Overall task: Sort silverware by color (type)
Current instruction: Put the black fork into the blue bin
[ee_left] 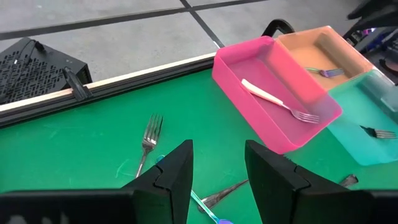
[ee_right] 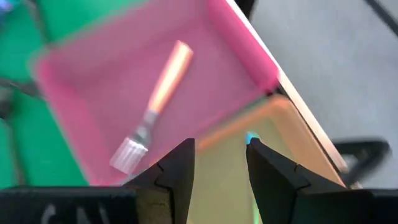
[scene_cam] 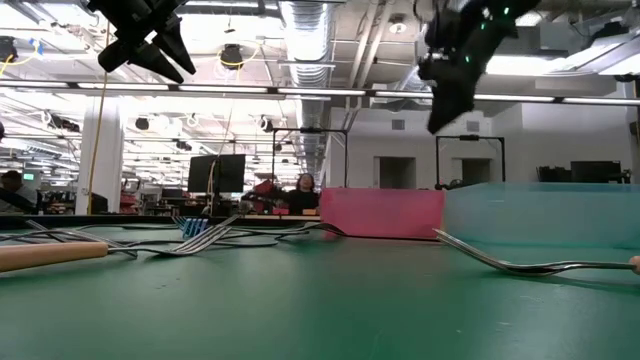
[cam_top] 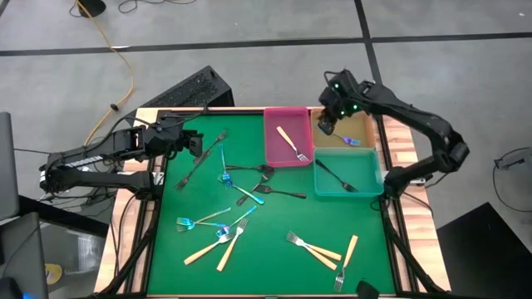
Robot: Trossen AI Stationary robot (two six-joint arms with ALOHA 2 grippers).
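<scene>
Three bins (perhaps one fork each)

Three shallow plastic bins sit side by side: one pink bin, one orange bin, one teal bin. Each holds a single fork: a tan-handled silver fork in pink, an iridescent blue fork in orange, a black metal fork in teal. Loose on the green mat, I count about five tan-handled, four blue and four black, though the tangle makes that uncertain.
</scene>
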